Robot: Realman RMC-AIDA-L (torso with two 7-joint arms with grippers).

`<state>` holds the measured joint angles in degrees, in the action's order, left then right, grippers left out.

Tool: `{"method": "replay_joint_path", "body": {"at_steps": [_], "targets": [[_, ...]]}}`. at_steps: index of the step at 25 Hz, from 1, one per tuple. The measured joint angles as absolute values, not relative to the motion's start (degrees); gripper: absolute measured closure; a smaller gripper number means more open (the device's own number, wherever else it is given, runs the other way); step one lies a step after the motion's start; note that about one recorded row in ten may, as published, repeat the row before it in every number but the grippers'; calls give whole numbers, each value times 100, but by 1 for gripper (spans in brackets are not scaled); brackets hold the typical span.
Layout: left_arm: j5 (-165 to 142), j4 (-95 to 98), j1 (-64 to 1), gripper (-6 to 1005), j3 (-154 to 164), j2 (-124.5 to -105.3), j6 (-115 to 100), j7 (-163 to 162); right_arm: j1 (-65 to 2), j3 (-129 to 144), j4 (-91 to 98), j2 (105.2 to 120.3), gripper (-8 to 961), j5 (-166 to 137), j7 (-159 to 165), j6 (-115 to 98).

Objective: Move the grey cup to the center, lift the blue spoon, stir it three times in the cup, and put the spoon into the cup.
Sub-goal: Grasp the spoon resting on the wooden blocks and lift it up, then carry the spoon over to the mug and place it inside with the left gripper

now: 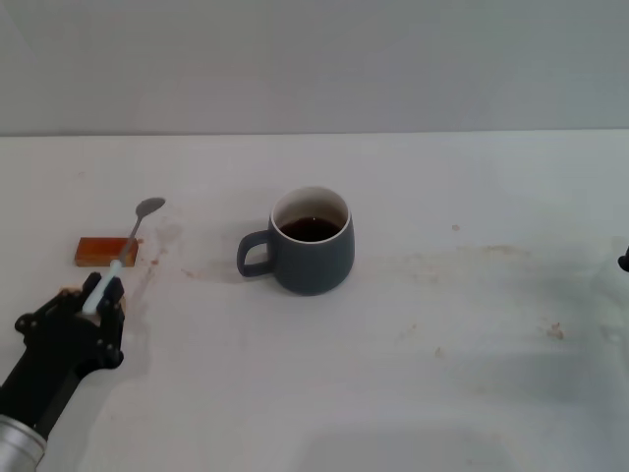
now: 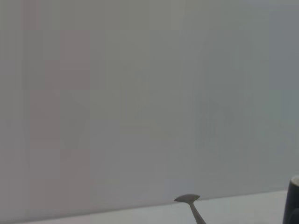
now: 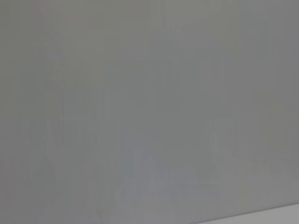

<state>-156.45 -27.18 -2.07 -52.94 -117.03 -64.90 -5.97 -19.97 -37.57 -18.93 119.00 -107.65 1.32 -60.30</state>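
Head view: left gripper [image 1: 101,295], black, sits near the bench's left edge toward the front, fingers closed on the pale-blue handle of the slim blue spoon [image 1: 130,242]. Spoon's grey metal neck and bowl angle away toward the back edge, passing over a small flat orange-brown block [image 1: 104,252] lying on the white bench [image 1: 442,374]. Rounded slate-grey ceramic cup [image 1: 313,242] with white inside and dark liquid stands upright around the bench's middle, loop handle facing the left edge. Right gripper [image 1: 623,262] barely shows at the right edge; can't tell its finger state. Left wrist view shows only the spoon bowl and a sliver of the cup.
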Motion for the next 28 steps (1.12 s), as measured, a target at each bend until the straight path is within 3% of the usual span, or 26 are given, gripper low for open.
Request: {"method": "replay_joint_path", "body": {"at_steps": [2,7,11,17,28], "targets": [[-15706,-3043,-195,820,-5303,-11579,-6223,-597,-1988,-3763,-1895,11900,955,-10765,132,-6030],[-16174,-5402,78,820,-5616,-10863,-4068,-541,-1982,-3761,-1919,11900,955,-10765,132,-6030],[-16492,-6486,313,820,-5953,-10672,-3093,-434,-1982,-3761,-1929,11900,955,-10765,132,-6030],[-16549,-7742,544,820,-6199,-10486,-2087,23,-1966,-3761,-1917,11900,955,-10743,132,-6029],[-16548,-9043,502,820,-6356,-10427,-314,702,-1653,-3840,-1893,11887,955,-10725,163,-6386]]}}
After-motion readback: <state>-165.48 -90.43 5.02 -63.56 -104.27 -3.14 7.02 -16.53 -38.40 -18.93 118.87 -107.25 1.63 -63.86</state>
